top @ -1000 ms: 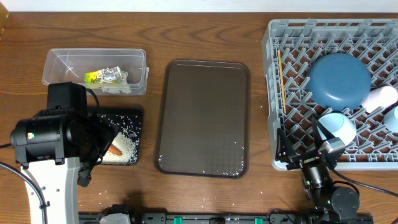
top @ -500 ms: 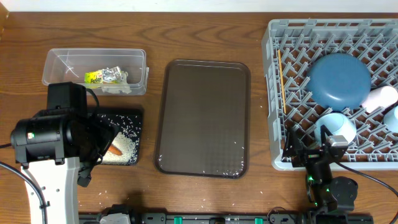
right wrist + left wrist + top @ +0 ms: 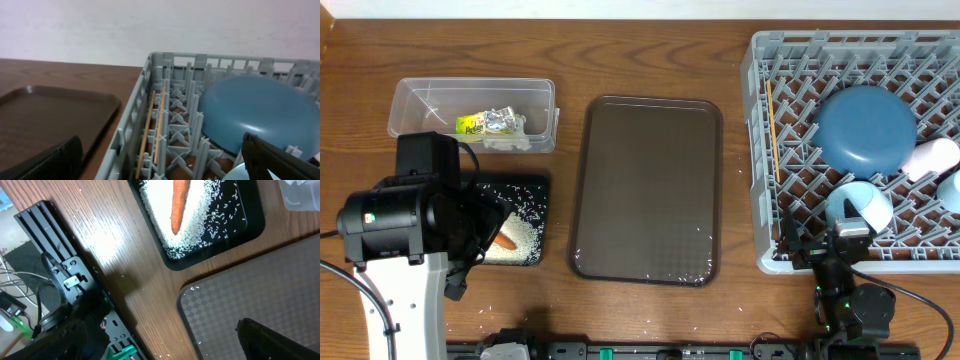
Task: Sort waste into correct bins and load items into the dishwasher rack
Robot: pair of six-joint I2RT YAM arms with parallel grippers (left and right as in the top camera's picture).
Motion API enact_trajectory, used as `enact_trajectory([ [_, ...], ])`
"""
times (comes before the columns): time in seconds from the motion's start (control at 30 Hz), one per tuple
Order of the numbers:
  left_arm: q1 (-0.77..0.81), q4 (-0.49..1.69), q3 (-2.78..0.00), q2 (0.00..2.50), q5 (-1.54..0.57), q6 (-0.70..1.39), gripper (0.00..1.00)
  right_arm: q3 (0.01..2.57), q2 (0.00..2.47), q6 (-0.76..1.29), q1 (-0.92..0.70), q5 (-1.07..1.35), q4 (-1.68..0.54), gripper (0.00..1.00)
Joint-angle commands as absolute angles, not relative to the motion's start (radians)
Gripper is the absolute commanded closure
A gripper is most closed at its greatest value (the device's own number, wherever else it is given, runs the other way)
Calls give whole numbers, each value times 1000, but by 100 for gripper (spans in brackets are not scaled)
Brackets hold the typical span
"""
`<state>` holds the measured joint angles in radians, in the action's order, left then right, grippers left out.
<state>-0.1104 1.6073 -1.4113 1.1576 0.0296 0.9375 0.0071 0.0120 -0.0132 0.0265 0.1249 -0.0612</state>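
Observation:
The grey dishwasher rack (image 3: pixel 930 60) at the right holds the dark blue bowl (image 3: pixel 865 128), the small light blue bowl (image 3: pixel 860 205), the white cup (image 3: pixel 932 157), the light blue cup (image 3: pixel 950 188) and the chopsticks (image 3: pixel 773 130). The clear tub (image 3: pixel 420 100) holds the snack wrapper (image 3: pixel 490 123) and a tissue (image 3: pixel 508 141). The black tray (image 3: pixel 535 190) holds rice (image 3: pixel 523 235) and the carrot (image 3: pixel 506 241). My left gripper (image 3: pixel 165 350) is open and empty, well above the table near the black tray. My right gripper (image 3: pixel 165 167) is open and empty at the rack's front edge.
The dark brown serving tray (image 3: pixel 645 190) lies in the middle with a few rice grains near its front edge. Loose grains lie on the wood in front of the black tray. The left arm (image 3: pixel 395 215) stands over the front left of the table.
My right gripper has come down and moved a little to the right. The left arm has not moved.

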Motion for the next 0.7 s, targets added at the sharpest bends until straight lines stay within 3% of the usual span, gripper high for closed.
enact_trajectory([
  [0.0,-114,1622,-1411,1158,41,928,2,6,5,-22,42,103,-70,1],
  [0.67,-114,1622,-1411,1158,41,928,2,6,6,-20,59,102,-67,1],
])
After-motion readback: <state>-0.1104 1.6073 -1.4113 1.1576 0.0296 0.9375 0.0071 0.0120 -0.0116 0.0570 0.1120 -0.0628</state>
